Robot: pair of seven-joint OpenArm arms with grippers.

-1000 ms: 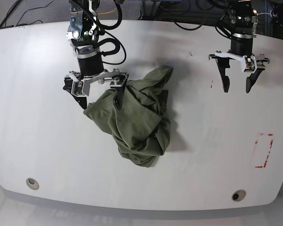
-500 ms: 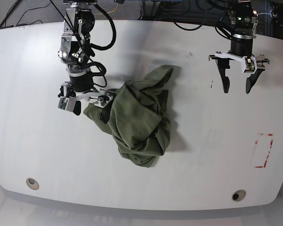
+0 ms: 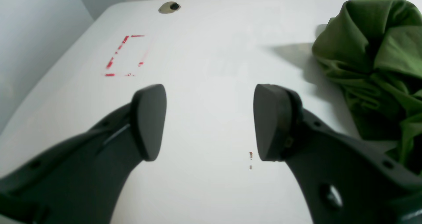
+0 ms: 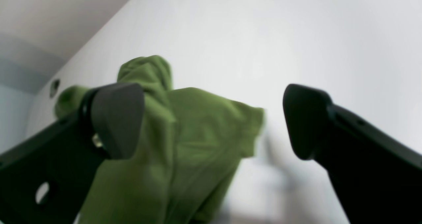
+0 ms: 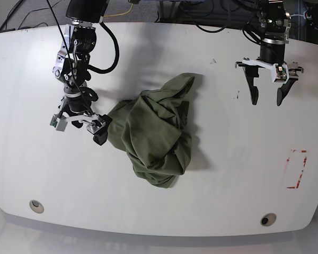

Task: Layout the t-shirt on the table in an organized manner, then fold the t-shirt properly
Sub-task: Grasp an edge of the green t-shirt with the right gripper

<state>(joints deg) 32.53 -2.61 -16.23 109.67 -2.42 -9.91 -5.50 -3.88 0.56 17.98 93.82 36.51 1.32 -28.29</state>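
The olive-green t-shirt (image 5: 153, 132) lies crumpled in a heap at the middle of the white table (image 5: 228, 174). My right gripper (image 5: 79, 129) is open at the heap's left edge, well above the table, no finger against the cloth. In the right wrist view the t-shirt (image 4: 184, 145) fills the left half of the gap of the open right gripper (image 4: 211, 122); nothing is gripped. My left gripper (image 5: 266, 100) hangs open over bare table at the back right, apart from the cloth. In the left wrist view the left gripper (image 3: 211, 122) is empty, with the t-shirt (image 3: 372, 69) off to the right.
A red dashed rectangle (image 5: 296, 169) marks the table at the right, also seen as the red rectangle (image 3: 125, 56). Two round grommet holes (image 5: 36, 205) (image 5: 268, 219) sit near the front edge. Black cables (image 5: 201, 21) run along the back edge.
My right arm has swung from above the heap's top-left to its left edge, lower and nearer the front. The cloth has not moved. The left arm has not moved.
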